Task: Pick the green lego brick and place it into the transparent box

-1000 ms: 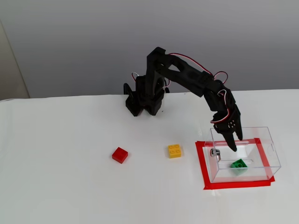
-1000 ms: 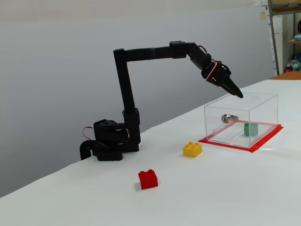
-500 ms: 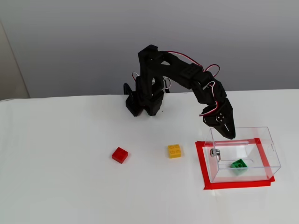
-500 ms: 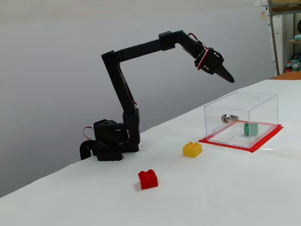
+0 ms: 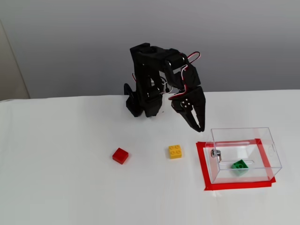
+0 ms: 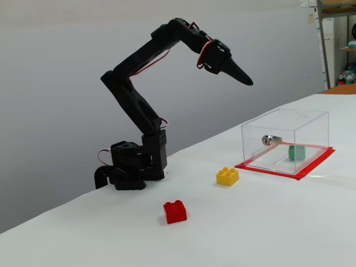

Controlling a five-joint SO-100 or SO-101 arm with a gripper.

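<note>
The green lego brick [image 5: 239, 166] [image 6: 296, 152] lies on the floor of the transparent box [image 5: 269, 150] [image 6: 311, 123], which stands on a red taped rectangle. A small metal knob [image 5: 215, 153] [image 6: 268, 139] sits on the box's wall. In both fixed views my black gripper [image 5: 201, 126] [image 6: 247, 82] hangs in the air, shut and holding nothing, to the left of the box and well above the table.
A yellow brick [image 5: 175, 151] [image 6: 227, 176] lies just left of the box's red tape [image 5: 201, 164]. Further left, a red brick [image 5: 120, 155] [image 6: 175, 211] sits on the white table. My arm's base [image 5: 140, 105] [image 6: 130, 167] stands at the table's far edge.
My arm has folded back toward its base, carrying the shut gripper up and leftward away from above the box. The green brick has stayed inside the box.
</note>
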